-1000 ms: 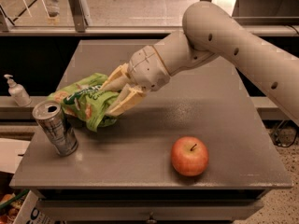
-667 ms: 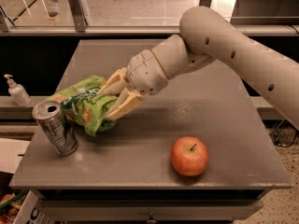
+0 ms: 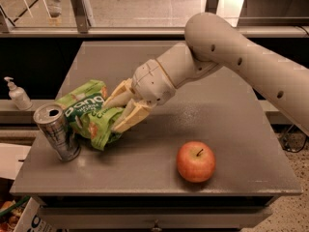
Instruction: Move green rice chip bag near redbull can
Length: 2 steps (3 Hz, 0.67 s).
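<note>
The green rice chip bag [image 3: 87, 111] lies crumpled on the grey table [image 3: 231, 129] at the left. Its left edge is right beside the redbull can [image 3: 56, 132], touching it or nearly so. The can stands upright near the table's front left corner. My gripper [image 3: 113, 114] reaches in from the right, and its tan fingers [image 3: 129, 119] are opening around the bag's right end, one above and one below it. The bag rests low, at table level.
A red apple [image 3: 195, 161] sits on the table at the front right. A white pump bottle [image 3: 18, 94] stands on a ledge off the table's left side. My arm [image 3: 231, 57] crosses above the table's right half. A counter rail runs along the back.
My gripper has moved slightly down. The can and apple have not moved.
</note>
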### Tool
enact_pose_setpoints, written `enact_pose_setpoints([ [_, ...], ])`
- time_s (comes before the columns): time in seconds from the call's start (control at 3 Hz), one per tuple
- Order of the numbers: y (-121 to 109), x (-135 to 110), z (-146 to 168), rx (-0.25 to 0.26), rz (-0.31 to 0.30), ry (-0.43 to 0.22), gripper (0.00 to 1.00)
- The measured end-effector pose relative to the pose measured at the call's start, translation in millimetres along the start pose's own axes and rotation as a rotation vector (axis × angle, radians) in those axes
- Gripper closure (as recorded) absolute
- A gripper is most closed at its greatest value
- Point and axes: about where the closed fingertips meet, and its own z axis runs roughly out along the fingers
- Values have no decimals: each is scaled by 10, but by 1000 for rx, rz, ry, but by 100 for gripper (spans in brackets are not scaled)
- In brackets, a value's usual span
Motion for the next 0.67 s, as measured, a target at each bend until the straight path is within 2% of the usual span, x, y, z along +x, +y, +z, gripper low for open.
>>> enact_pose_setpoints([
  [0.67, -33, -36, -44, 3, -7, 12, 36],
])
